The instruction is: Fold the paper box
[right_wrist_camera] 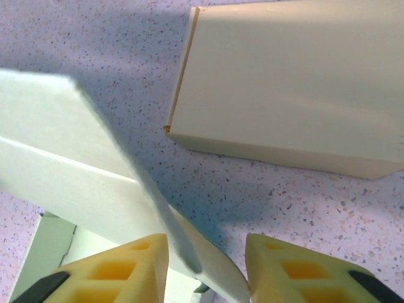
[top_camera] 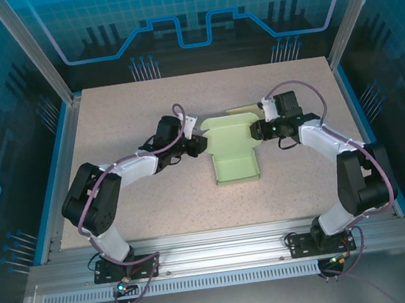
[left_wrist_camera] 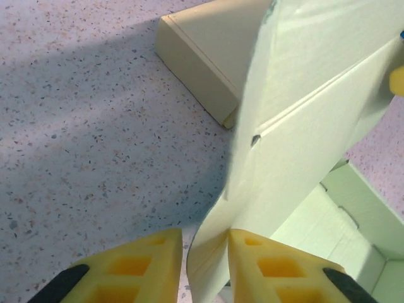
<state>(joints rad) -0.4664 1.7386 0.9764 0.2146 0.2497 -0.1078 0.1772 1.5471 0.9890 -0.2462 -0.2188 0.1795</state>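
Speckled stone-look worktop point(top_camera: 110, 134). Pale green paper box point(top_camera: 234, 166) at centre, thin matte card, long axis near-far, tray part near, lid panel far, side flaps raised. Left claw point(left_wrist_camera: 205, 243) straddles box's left flap. Right claw point(right_wrist_camera: 207, 249) straddles right flap; not yet clamped.

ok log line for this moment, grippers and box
left gripper: around left flap | right gripper: around right flap, gap at one finger | paper box: not yet closed
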